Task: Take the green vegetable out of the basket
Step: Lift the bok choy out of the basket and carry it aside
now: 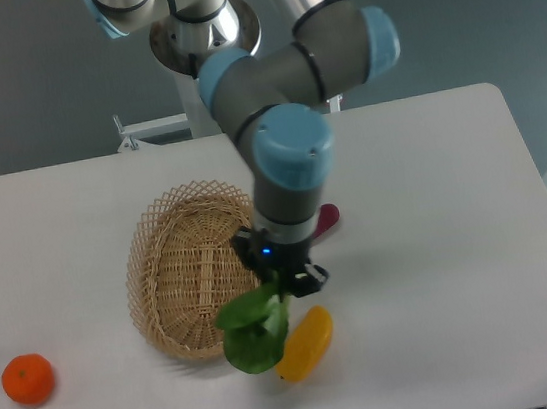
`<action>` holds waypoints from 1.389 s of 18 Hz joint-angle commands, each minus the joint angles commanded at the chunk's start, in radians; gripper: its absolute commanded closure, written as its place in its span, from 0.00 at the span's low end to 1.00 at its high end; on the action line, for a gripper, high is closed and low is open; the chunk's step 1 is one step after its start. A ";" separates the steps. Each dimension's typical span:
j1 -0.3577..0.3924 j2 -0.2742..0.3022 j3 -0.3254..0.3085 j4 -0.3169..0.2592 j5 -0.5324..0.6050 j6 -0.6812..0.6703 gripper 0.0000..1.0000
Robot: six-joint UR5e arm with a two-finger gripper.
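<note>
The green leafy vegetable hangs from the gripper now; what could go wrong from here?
The green leafy vegetable seems held only by its upper end, with its leaves drooping below the gripper; it might slip or tear. Its leaves hang over the rim of the oval woven wicker basket and could catch on it. They also overlap the yellow oblong vegetable in view and might drag it.

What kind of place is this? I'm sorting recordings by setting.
Probably a robotics lab or test bench: a robot arm mounted at a plain white table, holding a bok choy over a wicker basket, with bare grey flooring behind.
</note>
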 joint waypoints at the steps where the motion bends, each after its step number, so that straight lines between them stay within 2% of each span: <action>1: 0.017 -0.006 0.006 0.000 0.000 0.003 0.72; 7: 0.087 -0.035 0.072 0.003 0.008 0.060 0.72; 13: 0.169 -0.037 0.075 0.003 0.015 0.244 0.72; 17: 0.187 -0.055 0.071 -0.003 0.142 0.383 0.71; 25: 0.219 -0.107 0.129 0.000 0.150 0.471 0.70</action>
